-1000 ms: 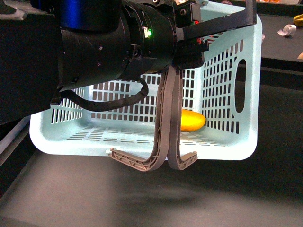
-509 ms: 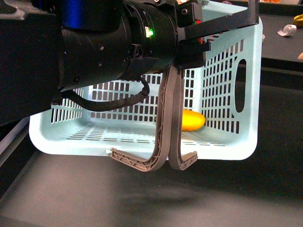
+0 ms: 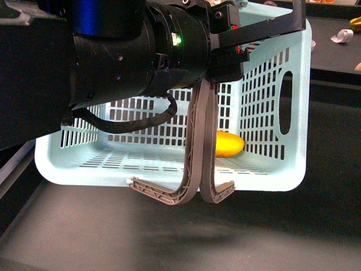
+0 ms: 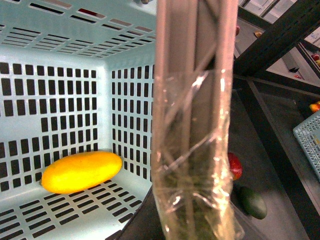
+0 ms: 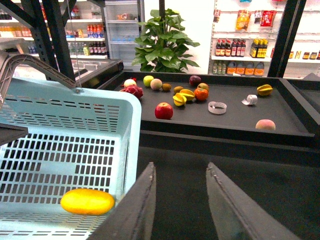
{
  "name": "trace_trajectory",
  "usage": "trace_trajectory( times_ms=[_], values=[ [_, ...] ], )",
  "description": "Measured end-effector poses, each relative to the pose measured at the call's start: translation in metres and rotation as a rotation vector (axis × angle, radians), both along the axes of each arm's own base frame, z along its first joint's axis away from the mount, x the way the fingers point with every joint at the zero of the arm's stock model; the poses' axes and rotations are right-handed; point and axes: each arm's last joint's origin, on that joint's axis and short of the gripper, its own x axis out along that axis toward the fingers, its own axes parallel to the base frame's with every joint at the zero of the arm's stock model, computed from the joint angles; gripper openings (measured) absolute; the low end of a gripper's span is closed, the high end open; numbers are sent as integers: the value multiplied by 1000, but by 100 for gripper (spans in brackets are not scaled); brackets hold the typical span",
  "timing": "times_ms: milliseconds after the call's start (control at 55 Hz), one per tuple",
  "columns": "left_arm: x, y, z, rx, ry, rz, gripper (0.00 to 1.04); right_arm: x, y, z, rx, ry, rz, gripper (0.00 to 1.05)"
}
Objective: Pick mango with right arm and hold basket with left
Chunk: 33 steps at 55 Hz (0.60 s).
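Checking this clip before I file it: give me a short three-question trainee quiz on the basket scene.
1. True or false: the mango lies inside the basket.
2. The right gripper is: A open and empty; B shut on the mango; C shut on the basket.
3. Fill in: one basket handle is wrapped in clear ____.
Key: 1 true; 2 A; 3 tape.

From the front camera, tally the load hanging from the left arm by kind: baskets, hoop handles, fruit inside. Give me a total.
basket: 1
hoop handles: 2
mango: 1
Total: 4
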Motion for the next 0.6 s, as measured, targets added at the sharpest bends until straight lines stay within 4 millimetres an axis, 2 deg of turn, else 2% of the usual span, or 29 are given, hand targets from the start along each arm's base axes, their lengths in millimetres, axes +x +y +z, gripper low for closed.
trace_trajectory(
  times_ms=[55,200,291,364,455,600],
  values=[
    [0,0,0,0,0,0,7,0,0,0,0,0,0,47],
    [0,0,0,0,0,0,7,0,0,0,0,0,0,83],
    [0,0,0,0,0,0,7,0,0,0,0,0,0,98],
    [0,-1,0,15,-17,21,7,0,0,0,0,0,0,96],
    [6,-3,-6,77,-69,179,7,0,0,0,0,0,0,97],
    [29,-7,-4,79,-61,346,7,0,0,0,0,-1,1,97]
  ],
)
